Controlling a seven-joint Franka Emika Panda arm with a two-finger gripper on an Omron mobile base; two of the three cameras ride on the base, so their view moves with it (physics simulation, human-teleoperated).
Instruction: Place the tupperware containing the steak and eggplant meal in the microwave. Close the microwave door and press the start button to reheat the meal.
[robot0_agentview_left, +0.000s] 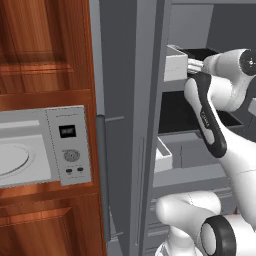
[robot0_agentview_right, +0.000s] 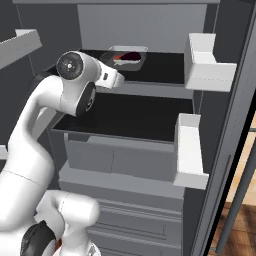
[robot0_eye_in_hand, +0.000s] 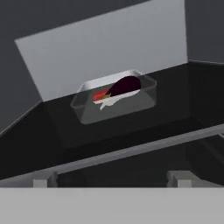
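The tupperware (robot0_eye_in_hand: 114, 99) is a shallow clear-grey tray standing at the back of the fridge's upper black shelf (robot0_eye_in_hand: 175, 87), and it also shows in the right base view (robot0_agentview_right: 128, 57). Inside it lie the dark purple eggplant (robot0_eye_in_hand: 127, 85) and, beside it, the red steak (robot0_eye_in_hand: 101, 95). My gripper (robot0_eye_in_hand: 111, 180) is open, level with the shelf's front edge and well short of the tray, holding nothing. The silver-grey microwave (robot0_agentview_left: 70, 145) sits in the wooden cabinet to the left, its door (robot0_agentview_left: 20, 160) open.
White door bins (robot0_agentview_right: 209, 65) (robot0_agentview_right: 189, 150) hang on the open fridge door at the right. A lower black shelf (robot0_agentview_right: 135, 117) and grey drawers (robot0_agentview_right: 125, 160) lie under my arm. A grey vertical handle (robot0_agentview_left: 102, 170) runs beside the microwave's control panel (robot0_agentview_left: 69, 131).
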